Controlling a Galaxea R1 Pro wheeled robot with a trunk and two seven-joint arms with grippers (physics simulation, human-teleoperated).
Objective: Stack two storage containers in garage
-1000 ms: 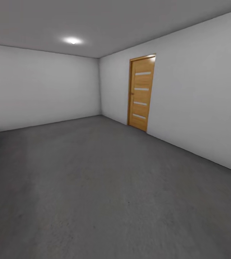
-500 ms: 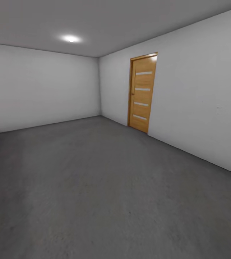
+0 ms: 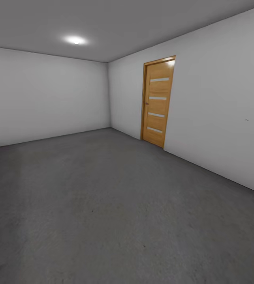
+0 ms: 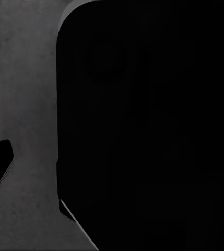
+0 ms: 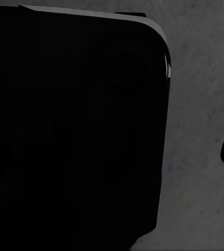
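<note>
Robot's rolling across the garage floor (image 3: 115, 205) toward the wooden door (image 3: 157, 101); can't tell either gripper's state. Thin-walled bins probably handle light, grab the rims.

Bare garage, plain white walls (image 3: 44, 98), grey ceiling with round light (image 3: 76, 40), closed wooden door (image 3: 157, 101), dark grey floor (image 3: 103, 205)

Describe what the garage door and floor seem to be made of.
The door looks like honey-toned wood with a visible grain and four pale, possibly glass, horizontal strips. The floor looks like matte dark grey concrete, faintly mottled, with no gloss or seams.
</note>
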